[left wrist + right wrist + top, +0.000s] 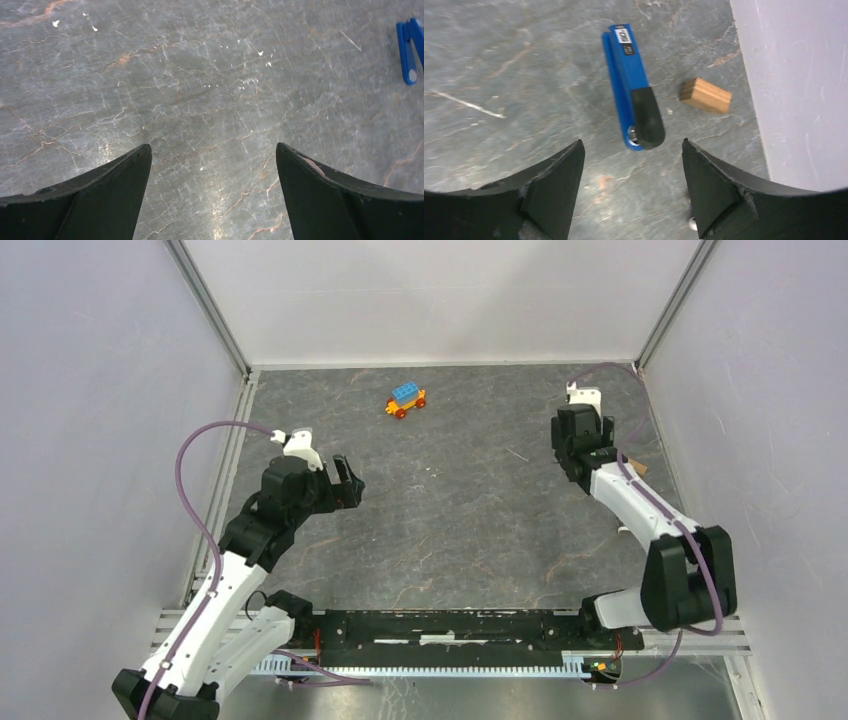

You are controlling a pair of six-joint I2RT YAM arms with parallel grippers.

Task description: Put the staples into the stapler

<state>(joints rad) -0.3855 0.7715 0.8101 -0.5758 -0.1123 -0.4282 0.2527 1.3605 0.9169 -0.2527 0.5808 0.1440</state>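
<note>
Right fingers (555,190) stand apart, empty, stapler (631,90) lying just beyond their gap.

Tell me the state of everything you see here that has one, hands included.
stapler: closed, lying flat, not held.
right hand: open, empty, above the stapler's black end.
left hand: open, empty.
toy car: upright on its wheels, untouched.
wooden block: lying beside the stapler, apart from it.
</note>
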